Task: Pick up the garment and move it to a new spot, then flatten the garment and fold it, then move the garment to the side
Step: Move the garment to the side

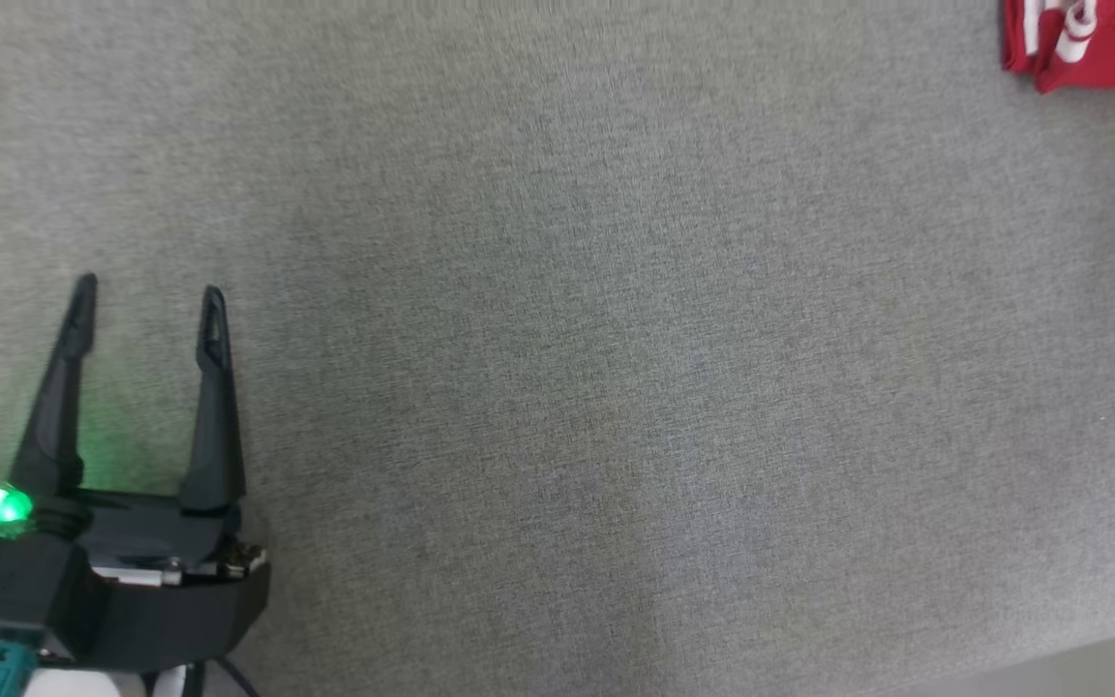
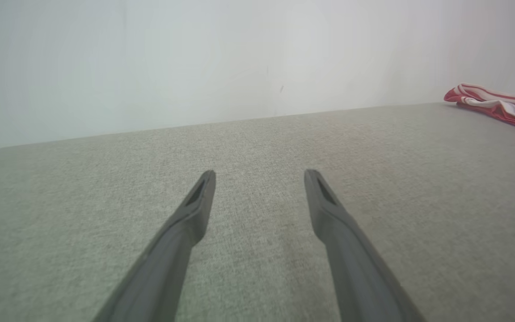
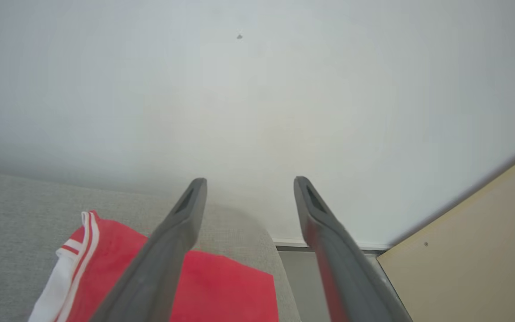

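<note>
The garment (image 1: 1090,44) is red with white stripes and lies folded at the far right corner of the grey surface, cut off by the head view's edge. It appears low and flat at the right of the left wrist view as the garment (image 2: 499,107). My left gripper (image 1: 146,300) rests open at the lower left, far from it, fingers empty. In the right wrist view my right gripper (image 3: 249,181) is open above and just past the garment (image 3: 221,286), holding nothing.
The grey fabric surface (image 1: 567,368) spreads wide between my left gripper and the garment. A pale wall (image 2: 195,58) rises behind it. Past the surface's right end are a strip of floor and a beige panel (image 3: 476,250).
</note>
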### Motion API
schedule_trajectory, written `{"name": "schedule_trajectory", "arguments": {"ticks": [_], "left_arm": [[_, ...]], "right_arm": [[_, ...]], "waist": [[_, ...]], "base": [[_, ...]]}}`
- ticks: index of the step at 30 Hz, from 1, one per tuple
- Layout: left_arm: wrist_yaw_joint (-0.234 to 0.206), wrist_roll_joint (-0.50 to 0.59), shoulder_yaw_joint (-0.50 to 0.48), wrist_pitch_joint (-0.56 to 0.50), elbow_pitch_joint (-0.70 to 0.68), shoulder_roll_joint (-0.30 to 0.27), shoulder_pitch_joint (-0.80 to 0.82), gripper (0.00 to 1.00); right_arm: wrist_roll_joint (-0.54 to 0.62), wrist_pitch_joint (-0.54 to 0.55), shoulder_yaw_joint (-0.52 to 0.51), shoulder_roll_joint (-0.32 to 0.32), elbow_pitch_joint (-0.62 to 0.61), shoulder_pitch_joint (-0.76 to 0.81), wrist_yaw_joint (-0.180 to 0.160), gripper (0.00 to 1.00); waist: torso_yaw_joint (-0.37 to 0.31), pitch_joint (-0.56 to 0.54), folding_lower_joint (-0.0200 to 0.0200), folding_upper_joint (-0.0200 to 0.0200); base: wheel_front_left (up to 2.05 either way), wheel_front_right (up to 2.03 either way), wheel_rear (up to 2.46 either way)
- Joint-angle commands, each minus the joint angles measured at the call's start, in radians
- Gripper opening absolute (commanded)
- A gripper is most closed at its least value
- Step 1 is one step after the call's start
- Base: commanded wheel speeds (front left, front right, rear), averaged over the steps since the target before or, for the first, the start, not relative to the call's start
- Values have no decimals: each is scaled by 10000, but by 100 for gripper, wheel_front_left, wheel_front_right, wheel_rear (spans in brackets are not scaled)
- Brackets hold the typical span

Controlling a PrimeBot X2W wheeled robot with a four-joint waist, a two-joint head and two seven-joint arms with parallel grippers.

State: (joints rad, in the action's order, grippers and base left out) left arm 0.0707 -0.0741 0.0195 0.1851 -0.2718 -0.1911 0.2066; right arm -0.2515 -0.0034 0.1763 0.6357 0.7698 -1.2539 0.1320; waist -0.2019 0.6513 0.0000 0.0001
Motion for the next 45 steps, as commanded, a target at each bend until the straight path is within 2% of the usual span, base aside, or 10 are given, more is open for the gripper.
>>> {"name": "schedule_trajectory", "arguments": {"ticks": [1,5,14,22,28,40,45], "left_arm": [[-65,-146,19,167,197,118,-198,100],[-107,-265,24,352,550,245,-314,100],[-252,-669,-109,697,1643,561,-951,100],[-328,-844,-231,785,2337,723,-1575,100],[-282,-949,-272,797,2756,790,-1928,100],[-205,-935,-314,803,2959,908,-2292,100],[-151,-937,-339,804,2989,947,-2332,100]], "right_arm": [[-51,-257,110,-129,-246,112,-27,100],[-214,-555,230,-354,-609,267,-27,100],[-508,-1177,447,-1376,-1598,1475,-27,100],[-495,-1294,227,-2156,-2516,3490,-27,100],[-238,-1142,-106,-2720,-3682,5665,-27,100],[36,-878,-885,-3759,-6157,9680,-26,100],[204,-855,-1046,-4048,-6900,10733,-26,100]], "waist": [[271,-533,0,-1],[543,-1029,0,-1],[1517,-2786,0,-1],[2280,-4090,0,-1],[2616,-4871,0,-1],[2438,-5470,0,-1],[2290,-5481,0,-1]], "base": [[0,0,0],[0,0,0],[0,0,0],[0,0,0],[0,0,0],[0,0,0],[0,0,0]]}}
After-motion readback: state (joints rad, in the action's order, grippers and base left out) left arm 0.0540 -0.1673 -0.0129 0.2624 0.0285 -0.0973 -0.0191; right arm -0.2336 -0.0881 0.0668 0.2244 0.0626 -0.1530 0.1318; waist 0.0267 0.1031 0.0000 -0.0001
